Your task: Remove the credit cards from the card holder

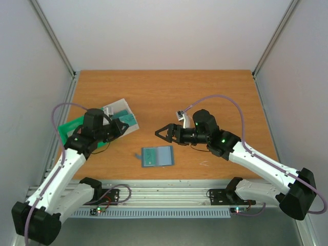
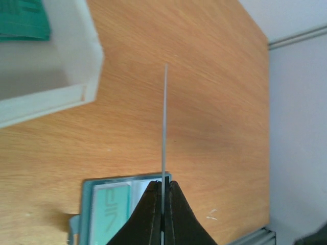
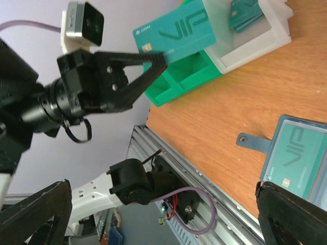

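The slate-blue card holder (image 1: 165, 156) lies open on the table between the arms, with a teal credit card (image 1: 150, 156) still in its left pocket. My left gripper (image 1: 121, 126) is shut on another teal credit card (image 3: 173, 30) and holds it in the air by the trays. In the left wrist view that card (image 2: 164, 127) shows edge-on, pinched between the jaws (image 2: 163, 182), with the card holder (image 2: 110, 204) below. My right gripper (image 1: 161, 135) hovers open and empty above the holder's far side; in its wrist view the card holder (image 3: 299, 163) lies beyond the right-hand finger.
A green tray (image 1: 69, 128) and a clear whitish tray (image 1: 115, 108) sit at the left. The whitish tray (image 2: 76, 76) holds teal cards (image 2: 23, 20). The table's metal front rail (image 3: 204, 178) runs close to the holder.
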